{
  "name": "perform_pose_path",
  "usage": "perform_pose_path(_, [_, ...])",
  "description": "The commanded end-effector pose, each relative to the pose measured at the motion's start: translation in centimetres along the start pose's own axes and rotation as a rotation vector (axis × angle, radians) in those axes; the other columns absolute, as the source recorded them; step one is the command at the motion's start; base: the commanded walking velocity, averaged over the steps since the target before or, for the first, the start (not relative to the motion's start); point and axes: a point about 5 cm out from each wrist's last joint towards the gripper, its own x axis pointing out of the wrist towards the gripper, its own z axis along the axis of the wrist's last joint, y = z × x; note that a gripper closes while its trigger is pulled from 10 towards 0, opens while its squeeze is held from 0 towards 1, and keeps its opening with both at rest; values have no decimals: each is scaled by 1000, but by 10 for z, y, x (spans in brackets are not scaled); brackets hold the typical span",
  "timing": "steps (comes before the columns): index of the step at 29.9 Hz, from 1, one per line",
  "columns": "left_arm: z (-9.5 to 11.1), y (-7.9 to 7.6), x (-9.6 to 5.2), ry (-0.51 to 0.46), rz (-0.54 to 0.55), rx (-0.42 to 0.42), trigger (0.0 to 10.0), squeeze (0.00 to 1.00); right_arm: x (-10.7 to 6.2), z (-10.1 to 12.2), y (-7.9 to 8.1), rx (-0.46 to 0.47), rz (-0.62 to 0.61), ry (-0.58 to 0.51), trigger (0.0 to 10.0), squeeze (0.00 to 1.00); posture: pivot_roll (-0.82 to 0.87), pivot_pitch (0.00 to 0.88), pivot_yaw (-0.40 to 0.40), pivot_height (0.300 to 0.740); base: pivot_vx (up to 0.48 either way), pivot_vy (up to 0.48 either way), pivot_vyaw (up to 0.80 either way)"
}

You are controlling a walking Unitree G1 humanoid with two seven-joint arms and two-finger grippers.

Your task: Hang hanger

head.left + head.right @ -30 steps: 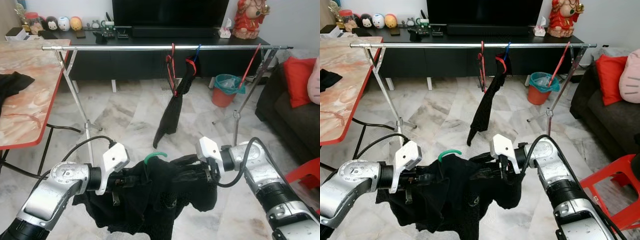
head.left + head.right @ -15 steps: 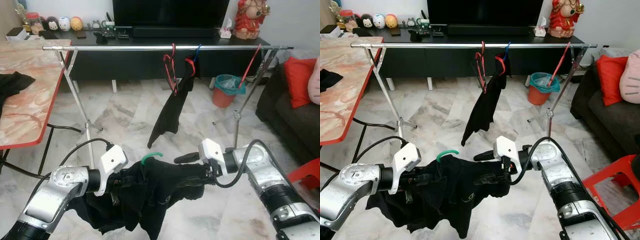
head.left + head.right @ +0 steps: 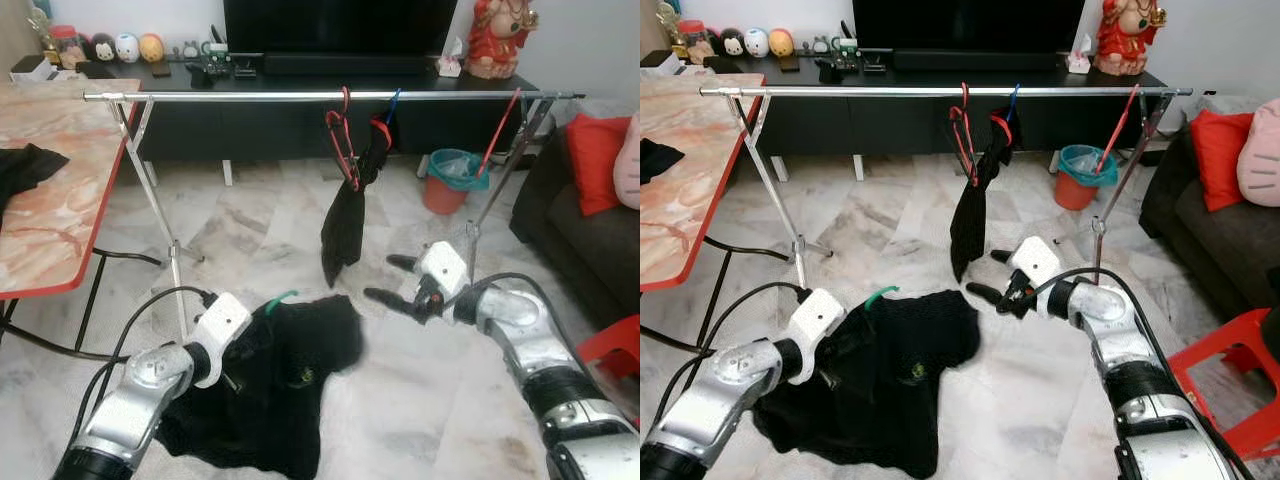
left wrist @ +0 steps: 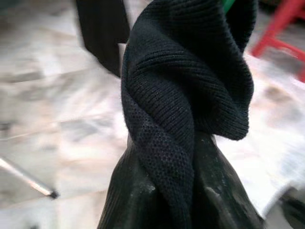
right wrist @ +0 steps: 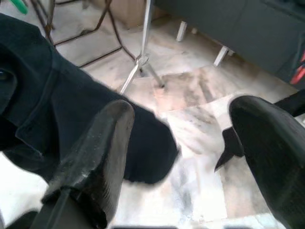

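Note:
A black garment [image 3: 285,385] with a green hanger hook [image 3: 280,297] sticking out of it hangs low over the floor. My left gripper [image 3: 238,352] is shut on it, the fingers buried in cloth. In the left wrist view, knitted black cloth [image 4: 186,109] is pinched between the fingertips [image 4: 133,200]. My right gripper [image 3: 386,280] stands open to the right of the garment, apart from it, fingers [image 5: 100,157] wide. Behind runs the silver rail [image 3: 250,96], with another black garment [image 3: 348,220] on a blue hanger [image 3: 340,140].
A bare red hanger [image 3: 505,125] hangs at the rail's right end. The rack's legs [image 3: 165,220] stand on the marble floor. A red-edged table [image 3: 50,210] is at the left; a bin [image 3: 452,180], a dark sofa [image 3: 580,230] and a red stool [image 3: 615,345] at the right.
My right gripper let go of the black garment and drew away toward the rail, open. The garment sagged down and now hangs from my left gripper alone, which has dropped lower.

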Motion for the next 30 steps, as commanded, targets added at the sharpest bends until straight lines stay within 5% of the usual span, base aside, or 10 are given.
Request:
perform_pose_path(1, [14,8,4,-67,106,1,10000,0,-2,-8,-4,70,-128,-16,10000,0,48,0,-96,728,0,0,0])
perform_pose_path(8, [25,8,9,-201,266,-83,10000,0,-14,-41,-10,259,-552,45,10000,0,40,0,-91,728,0,0,0])
perform_pose_path(10, [31,5,9,-274,348,-158,10000,0,-25,-81,13,443,-706,129,10000,0,42,0,-87,728,0,0,0])
perform_pose_path(16, [36,3,13,-312,439,-210,10000,0,-38,-126,57,591,-784,304,10000,0,33,0,-65,728,0,0,0])
perform_pose_path(20, [34,2,15,-299,452,-178,10000,0,-48,-146,77,617,-803,429,10000,0,26,0,-58,728,0,0,0])
perform_pose_path(23, [28,12,12,-305,530,-234,10000,0,-65,-172,110,626,-771,607,10000,0,22,0,-56,728,0,0,0])
perform_pose_path(30, [26,18,10,-309,581,-267,10000,0,-81,-188,134,601,-683,747,10000,0,24,0,-59,728,106,0,0])
